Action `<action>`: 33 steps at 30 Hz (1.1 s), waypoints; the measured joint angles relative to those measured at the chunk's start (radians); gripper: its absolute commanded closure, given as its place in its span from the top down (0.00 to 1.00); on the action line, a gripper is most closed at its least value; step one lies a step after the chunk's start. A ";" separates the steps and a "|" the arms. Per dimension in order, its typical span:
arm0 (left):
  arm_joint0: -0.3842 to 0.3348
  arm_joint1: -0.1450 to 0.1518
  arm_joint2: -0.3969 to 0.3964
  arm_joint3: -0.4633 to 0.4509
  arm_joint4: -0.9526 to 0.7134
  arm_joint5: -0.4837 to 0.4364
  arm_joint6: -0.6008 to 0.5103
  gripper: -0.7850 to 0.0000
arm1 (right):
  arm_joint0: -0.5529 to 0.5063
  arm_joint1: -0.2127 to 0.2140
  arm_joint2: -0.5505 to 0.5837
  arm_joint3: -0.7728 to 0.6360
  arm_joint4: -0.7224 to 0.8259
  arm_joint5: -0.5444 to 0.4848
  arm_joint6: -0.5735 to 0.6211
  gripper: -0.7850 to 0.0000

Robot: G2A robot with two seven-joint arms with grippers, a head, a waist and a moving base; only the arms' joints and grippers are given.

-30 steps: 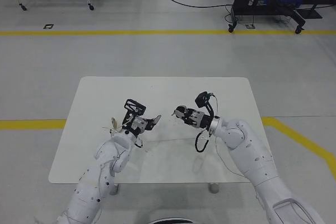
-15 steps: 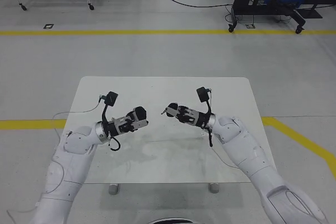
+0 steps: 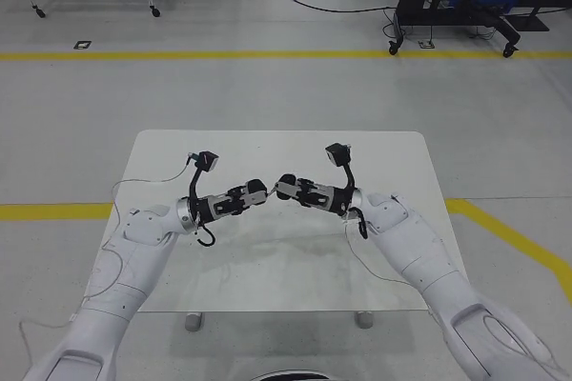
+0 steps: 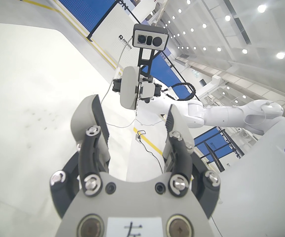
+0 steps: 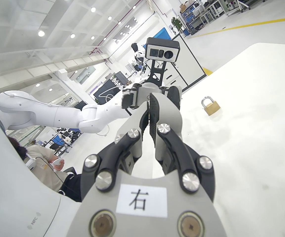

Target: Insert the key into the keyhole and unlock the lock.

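In the middle of the top view, over the white table (image 3: 362, 152), the two grippers sit nose to nose. They are very near each other, but I cannot tell if they touch. The left gripper (image 3: 259, 188) is just left of the middle of the frame. The right gripper (image 3: 279, 183) is just right of it. The left arm runs down to the lower left corner and the right arm runs down to the lower right corner. A thin wire (image 3: 143, 181) loops out from the left arm, toward the left side of the frame. In the left wrist view, the left gripper's fingers (image 4: 96, 114) are wide apart, and the right gripper shows farther off through the gap. In the right wrist view, the right gripper's fingers (image 5: 154, 109) are pressed together, with the dark bumpy pads face to face. I cannot tell if something thin is pinched between them. The lock (image 5: 211, 106) is a small gold padlock with a silver loop. It lies flat on the table past the right gripper's tips, well apart from both grippers. Its loop looks closed.
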 measured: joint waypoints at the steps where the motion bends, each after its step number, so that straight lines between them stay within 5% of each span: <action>1: -0.003 0.001 0.008 0.003 0.002 -0.005 0.005 0.48 | 0.003 -0.001 -0.001 0.005 0.008 0.000 0.008 0.00; 10: -0.018 0.015 0.061 0.011 0.007 -0.041 0.042 0.45 | 0.029 -0.012 -0.013 0.046 0.021 0.000 0.037 0.00; 18: -0.031 0.021 0.085 0.027 0.003 -0.061 0.061 0.00 | 0.035 -0.020 -0.020 0.060 0.029 0.000 0.049 0.00; 33: -0.055 0.025 0.093 0.052 -0.011 -0.067 0.068 0.00 | 0.039 -0.016 -0.038 0.071 0.036 0.000 0.076 0.00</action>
